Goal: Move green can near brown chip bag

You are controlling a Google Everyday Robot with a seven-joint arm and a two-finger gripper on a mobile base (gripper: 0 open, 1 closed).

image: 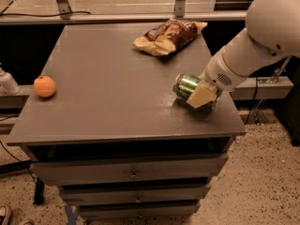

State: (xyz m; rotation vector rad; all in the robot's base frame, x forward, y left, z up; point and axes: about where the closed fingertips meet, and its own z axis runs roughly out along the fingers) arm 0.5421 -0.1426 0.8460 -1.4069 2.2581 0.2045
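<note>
Grey cabinet top (117, 102) on speckled floor (262, 182); jaws at green can (186, 86).

Shiny green can (186, 85) with pale markings; cream gripper (200, 95) against it, right edge of grey table (108, 102); dark-brown, tan-ended chip bag (169, 35); orange fruit (44, 86).
</note>
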